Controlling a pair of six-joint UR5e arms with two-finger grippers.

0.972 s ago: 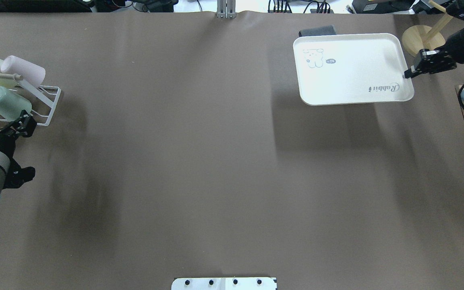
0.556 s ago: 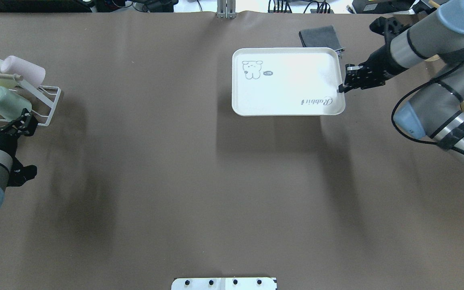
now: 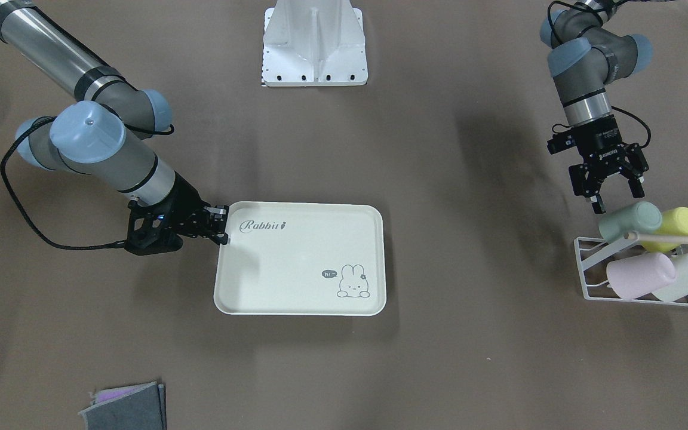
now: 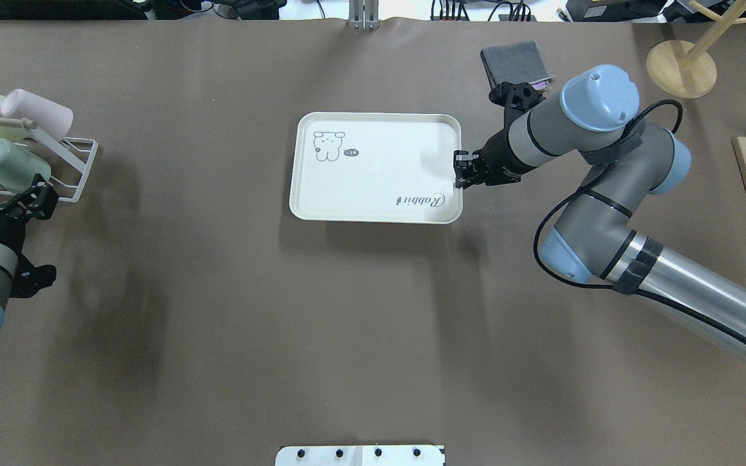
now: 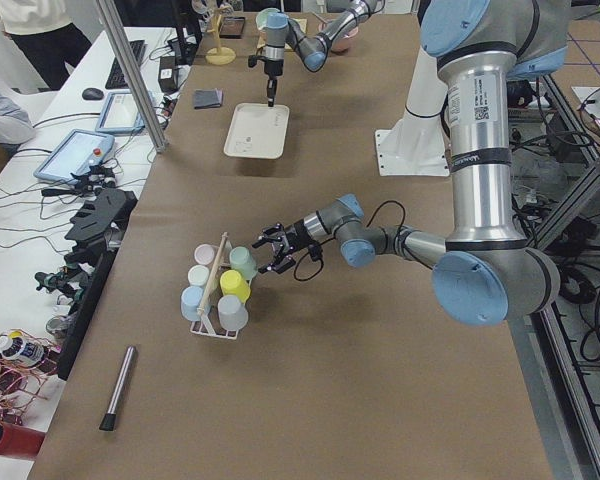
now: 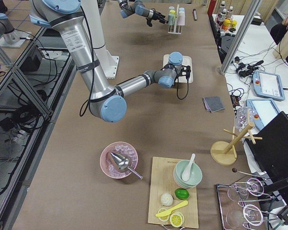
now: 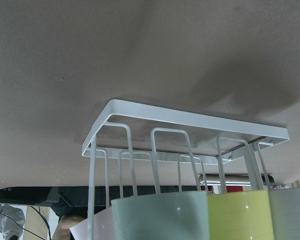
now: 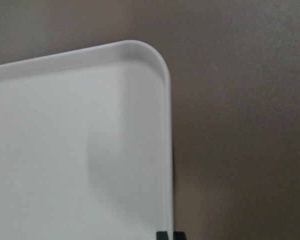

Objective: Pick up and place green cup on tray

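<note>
- Closing a little off line could have pinched the yellow-green plastic cup [image 3: 678, 222] pressed alongside, or caught the thin wooden rod [image 3: 678, 239] across the white wire rack [image 3: 586, 295].
- A tug from the right tool [image 3: 223, 230], clamped on the rim of the flat cream rectangular tray [image 3: 296, 269], could have skewed that tray; whether it sat flat on the tabletop I could not quite tell.
- The small sage-green matte plastic cup [image 3: 629, 220] lay slanted in the rack, just beside the left tool [image 3: 617, 200], whose jaws stood apart, not yet around it.
- Tray and rack were well apart.
</note>
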